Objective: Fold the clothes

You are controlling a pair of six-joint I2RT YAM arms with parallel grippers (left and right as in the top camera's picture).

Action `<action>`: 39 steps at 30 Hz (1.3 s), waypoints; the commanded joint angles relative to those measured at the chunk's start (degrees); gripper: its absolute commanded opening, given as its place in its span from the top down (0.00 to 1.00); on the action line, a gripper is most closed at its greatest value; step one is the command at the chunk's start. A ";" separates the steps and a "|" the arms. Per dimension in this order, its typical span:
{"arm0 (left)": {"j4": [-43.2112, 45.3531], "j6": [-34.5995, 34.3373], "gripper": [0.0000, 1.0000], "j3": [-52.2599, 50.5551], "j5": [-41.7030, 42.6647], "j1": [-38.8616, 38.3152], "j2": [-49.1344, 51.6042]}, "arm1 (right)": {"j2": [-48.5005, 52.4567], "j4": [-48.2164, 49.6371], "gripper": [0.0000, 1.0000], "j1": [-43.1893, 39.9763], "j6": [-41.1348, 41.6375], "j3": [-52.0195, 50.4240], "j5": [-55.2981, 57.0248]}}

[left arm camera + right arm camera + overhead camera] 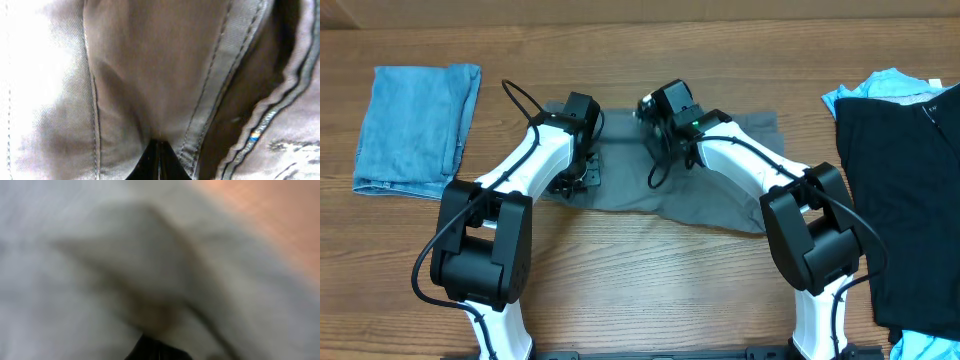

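Note:
The grey shorts (720, 205) lie spread across the middle of the table. My left gripper (582, 168) is down on their left end. In the left wrist view its fingers (159, 152) are pressed together on a pinched fold of the grey shorts (150, 75), beside a stitched seam. My right gripper (658, 122) is on the shorts' far edge. In the blurred right wrist view its dark fingers (157, 349) are together under a raised bunch of the grey shorts (125, 265). A black garment (905, 200) and a light-blue garment (880, 85) lie at the right.
A folded blue denim piece (415, 130) lies at the far left. More light-blue fabric (932, 345) shows at the bottom right corner. Bare wooden table (650, 290) shows in front of the shorts, between the arm bases.

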 commanded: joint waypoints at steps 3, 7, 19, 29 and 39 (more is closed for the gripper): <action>-0.59 -1.01 0.96 -0.28 -0.92 0.04 -1.62 | -0.33 7.43 0.96 -0.22 5.40 3.43 22.03; -0.50 -1.03 0.96 -0.28 -0.92 0.04 -1.62 | -0.33 7.67 0.96 -0.11 5.42 8.63 23.47; -3.37 1.36 0.96 11.43 -0.66 -0.33 -1.90 | -3.96 -30.12 0.96 -3.54 17.81 18.82 -2.12; 3.10 3.08 0.96 16.52 3.21 -0.61 -0.46 | -3.87 -34.97 0.96 -8.94 17.16 13.09 -4.92; 5.11 3.10 0.96 16.52 3.78 -0.61 2.47 | -3.87 -25.40 0.96 -12.35 17.16 5.81 -0.37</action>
